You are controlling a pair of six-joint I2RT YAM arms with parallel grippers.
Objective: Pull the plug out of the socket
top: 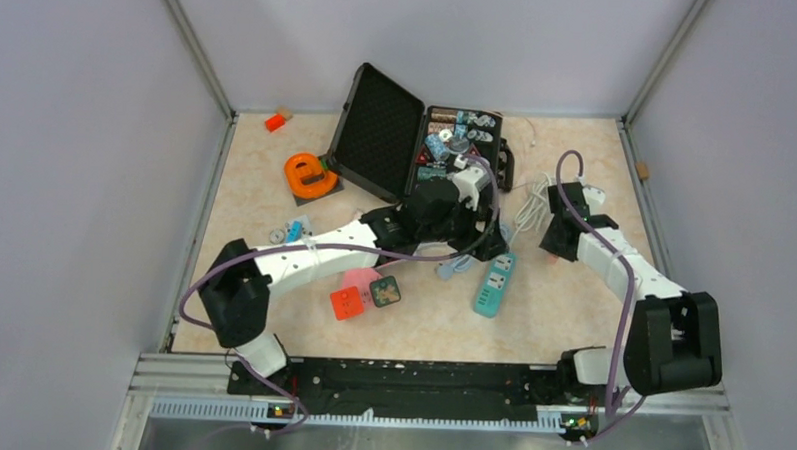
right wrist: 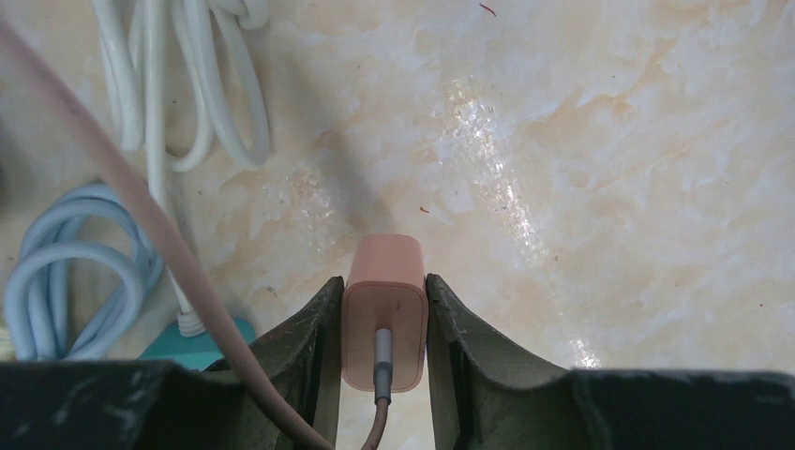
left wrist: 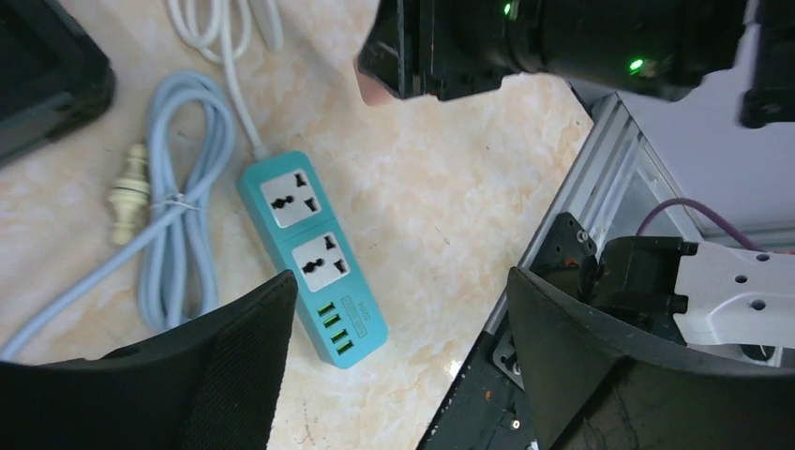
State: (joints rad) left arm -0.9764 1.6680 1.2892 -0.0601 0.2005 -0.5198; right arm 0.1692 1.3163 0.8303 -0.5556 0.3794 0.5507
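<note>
The teal power strip lies on the table, and in the left wrist view both of its sockets are empty. My right gripper is shut on the pink plug, whose cable runs back from it, and holds it above bare table to the right of the strip. In the top view the right gripper is just right of the strip's far end. My left gripper is open and empty, hovering over the strip. It sits beside the strip in the top view.
An open black case with small parts stands at the back. A white cable coil and a light blue cable lie by the strip's far end. An orange ring and a red cube lie to the left.
</note>
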